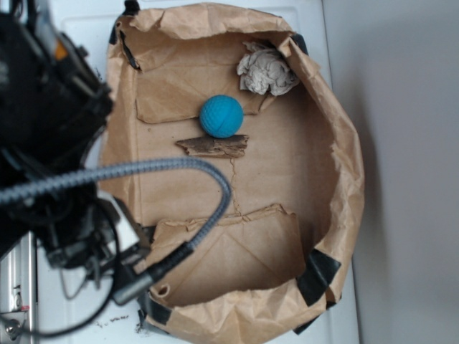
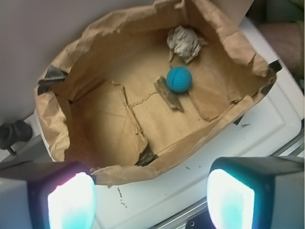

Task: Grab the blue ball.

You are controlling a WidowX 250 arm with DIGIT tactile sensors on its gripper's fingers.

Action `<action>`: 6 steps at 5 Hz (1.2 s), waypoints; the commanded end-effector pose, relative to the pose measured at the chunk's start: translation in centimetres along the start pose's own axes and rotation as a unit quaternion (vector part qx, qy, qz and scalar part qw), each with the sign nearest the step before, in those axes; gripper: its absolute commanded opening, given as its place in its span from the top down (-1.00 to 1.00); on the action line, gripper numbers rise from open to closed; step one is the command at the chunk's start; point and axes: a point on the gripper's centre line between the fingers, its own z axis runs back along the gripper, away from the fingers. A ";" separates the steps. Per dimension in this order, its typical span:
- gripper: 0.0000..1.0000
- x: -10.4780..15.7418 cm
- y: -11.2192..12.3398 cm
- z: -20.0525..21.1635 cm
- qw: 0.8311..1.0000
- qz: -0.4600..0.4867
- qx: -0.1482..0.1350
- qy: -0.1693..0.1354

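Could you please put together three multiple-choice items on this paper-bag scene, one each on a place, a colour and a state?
1. Where does the blue ball lie?
A. inside the brown paper bag, on its floor
B. on the white surface outside the bag
C. between the fingers

2. What colour is the crumpled paper wad?
A. bright red
B. grey-beige
C. dark green

3. How does the gripper stand?
A. shut on the ball
B. shut on the bark scrap
C. open, holding nothing

Answers:
1. A: both views show the ball on the bag's floor, beside the bark scrap and near the wad.
2. B: the wad looks pale grey-beige in the exterior and wrist views.
3. C: in the wrist view the fingers sit wide apart, outside the bag, with nothing between them.
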 end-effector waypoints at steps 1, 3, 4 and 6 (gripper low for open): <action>-1.00 0.7 -0.3 1.2 1.000 0.000 -0.011 -0.021; -1.00 4.2 1.5 -5.6 1.000 -0.003 -0.017 0.019; -1.00 5.3 1.7 -7.9 1.000 -0.008 -0.009 0.024; -1.00 7.8 1.0 -11.6 1.000 -0.005 -0.009 0.013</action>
